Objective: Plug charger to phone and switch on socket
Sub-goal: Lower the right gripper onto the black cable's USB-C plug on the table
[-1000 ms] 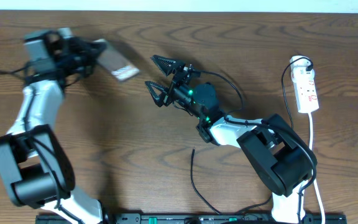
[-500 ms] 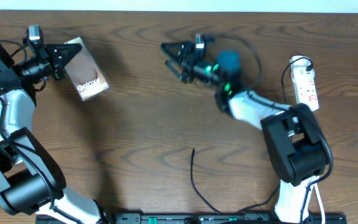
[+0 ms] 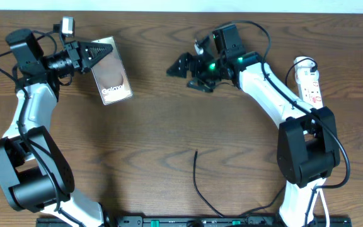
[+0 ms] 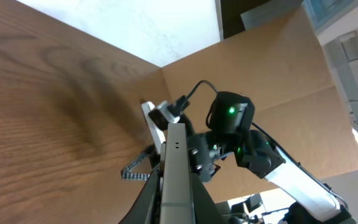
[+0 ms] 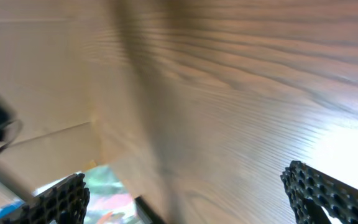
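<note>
My left gripper [image 3: 90, 52] is shut on the top edge of the phone [image 3: 110, 80], a brown-grey slab with white "Galaxy" lettering, held at the far left of the table. In the left wrist view the phone [image 4: 176, 177] shows edge-on between the fingers [image 4: 174, 205]. My right gripper [image 3: 188, 73] is open and empty near the far middle, its fingers [image 5: 191, 199] wide apart over bare wood. The charger [image 3: 199, 183], a thin black cable, lies near the front with its tip [image 3: 195, 153] pointing away. The white socket [image 3: 311, 86] lies at the far right.
The socket's white cord [image 3: 317, 145] runs down the right edge past the right arm's base [image 3: 301, 157]. The left arm's base [image 3: 120, 222] stands at front left. A cardboard wall [image 4: 272, 81] rises at the right side of the table.
The left gripper has carried the phone back to the right and turned it lengthwise. The right arm has swung toward the far right, its gripper staying open.
</note>
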Action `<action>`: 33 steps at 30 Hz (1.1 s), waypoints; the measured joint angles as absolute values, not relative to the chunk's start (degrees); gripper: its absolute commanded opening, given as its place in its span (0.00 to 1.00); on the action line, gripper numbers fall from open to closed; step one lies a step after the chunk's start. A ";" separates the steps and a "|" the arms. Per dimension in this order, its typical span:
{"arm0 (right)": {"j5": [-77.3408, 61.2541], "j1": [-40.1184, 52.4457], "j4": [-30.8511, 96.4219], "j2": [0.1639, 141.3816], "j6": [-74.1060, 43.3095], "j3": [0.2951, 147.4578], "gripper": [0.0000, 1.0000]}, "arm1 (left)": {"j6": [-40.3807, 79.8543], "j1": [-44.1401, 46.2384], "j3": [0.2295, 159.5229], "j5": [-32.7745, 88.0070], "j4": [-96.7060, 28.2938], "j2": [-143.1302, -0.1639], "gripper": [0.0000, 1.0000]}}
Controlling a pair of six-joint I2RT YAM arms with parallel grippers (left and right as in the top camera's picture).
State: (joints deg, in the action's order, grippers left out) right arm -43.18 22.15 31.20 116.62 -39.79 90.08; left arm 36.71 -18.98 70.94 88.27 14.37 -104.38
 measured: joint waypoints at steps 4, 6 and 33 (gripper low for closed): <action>-37.95 22.20 40.36 116.62 -38.26 90.21 0.99 | 35.90 -19.00 70.94 88.25 14.37 -104.38 0.07; -34.20 22.55 46.13 116.62 -37.54 90.37 0.99 | 35.73 -19.00 70.94 88.25 14.39 -104.38 0.07; -10.33 44.14 61.84 116.64 -53.65 79.09 0.96 | 35.24 -19.00 70.94 88.23 13.96 -104.38 0.07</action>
State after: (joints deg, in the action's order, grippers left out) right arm -10.33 44.14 61.84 116.64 -53.65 79.09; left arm 35.24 -19.00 70.94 88.23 13.96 -104.38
